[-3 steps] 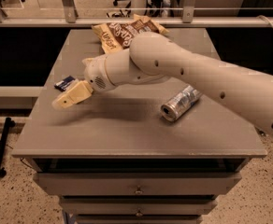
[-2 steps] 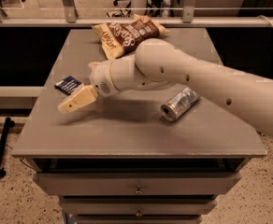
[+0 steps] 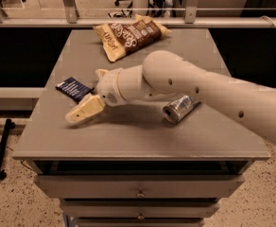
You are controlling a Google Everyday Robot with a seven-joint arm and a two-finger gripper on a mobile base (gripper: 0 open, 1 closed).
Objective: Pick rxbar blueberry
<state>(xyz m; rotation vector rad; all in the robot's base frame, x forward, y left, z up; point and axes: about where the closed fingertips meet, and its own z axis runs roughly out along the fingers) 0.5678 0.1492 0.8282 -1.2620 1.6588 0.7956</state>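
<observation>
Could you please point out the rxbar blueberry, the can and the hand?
rxbar blueberry [image 3: 72, 88]: camera view, middle of the wrapper.
can [image 3: 179, 109]: camera view, its side.
hand [image 3: 87, 107]: camera view, its tan end, close beside the rxbar blueberry.

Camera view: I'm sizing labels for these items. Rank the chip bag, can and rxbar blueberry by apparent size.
Largest: chip bag.
Then: can and rxbar blueberry look about alike, so they stay unranked.
The gripper hangs beside the rxbar blueberry, nearer the camera.
</observation>
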